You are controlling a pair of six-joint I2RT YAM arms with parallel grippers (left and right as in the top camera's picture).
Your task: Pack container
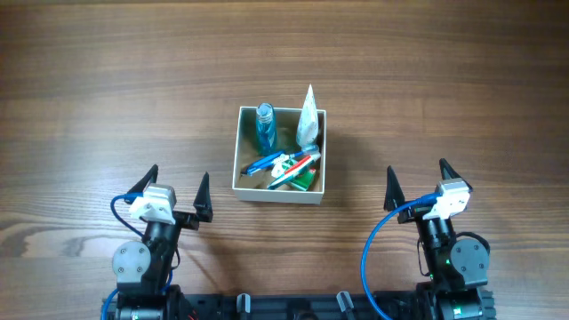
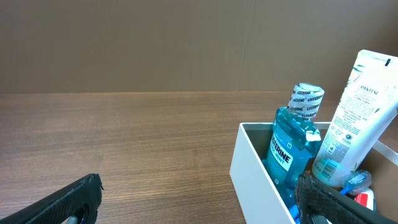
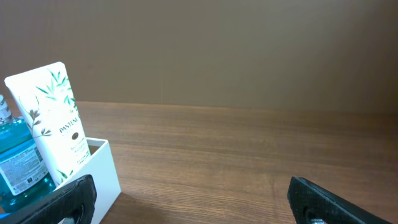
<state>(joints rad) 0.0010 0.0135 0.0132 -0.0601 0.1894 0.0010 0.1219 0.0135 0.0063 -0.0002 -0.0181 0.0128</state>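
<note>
While the container (image 1: pixel 279 194) holds mouthwash bottle (image 1: pixel 265 129) and tube (image 1: pixel 308 118), my left gripper (image 1: pixel 178 185) sits spread, near-left. Right gripper (image 1: pixel 416 181) spread, near-right.

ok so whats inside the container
In the container: a blue mouthwash bottle, a white Pantene tube, and a pile of toothbrushes beside a green item. Anything beneath that pile is covered.

The tabletop (image 1: pixel 107 98) is brown with a streaked wood grain. The container (image 1: pixel 276 195) has white walls and a tan inside. The Listerine mouthwash bottle (image 2: pixel 291 149) is clear turquoise-blue with a white, blue-lettered cap wrap. The Pantene tube (image 3: pixel 56 121) is white, printed with green leaves.
</note>
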